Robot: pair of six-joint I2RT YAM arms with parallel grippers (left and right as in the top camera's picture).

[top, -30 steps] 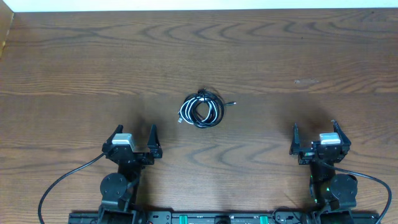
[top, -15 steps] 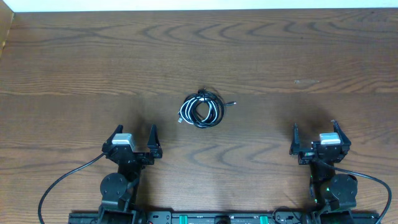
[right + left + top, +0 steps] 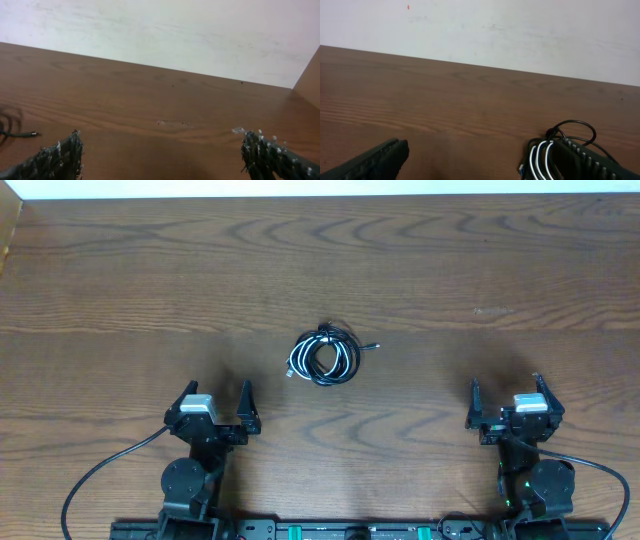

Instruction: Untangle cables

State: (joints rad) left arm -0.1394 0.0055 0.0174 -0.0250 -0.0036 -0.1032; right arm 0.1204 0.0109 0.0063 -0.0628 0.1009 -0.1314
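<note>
- Brown wood-grain counter [image 3: 450, 270] carries the cables [image 3: 322, 357] as one small coiled bundle near its middle, between the two arms and on their far side.
- Black cable [image 3: 338, 352] and white cable [image 3: 298, 360] lie looped together. The white strands sit on the bundle's left side, and a plug end [image 3: 374, 346] points right.
- Left tool [image 3: 217, 390]: released, jaws spread wide, grasping nothing, at the near left, well apart from the bundle.
- Right tool [image 3: 506, 385]: released, jaws spread wide, empty, at the near right, well apart from the bundle.
- Left wrist view: the bundle is partly hidden behind the right-hand finger [image 3: 585, 161].
- Right wrist view: the plug end and part of the black coil show, at the left edge.
</note>
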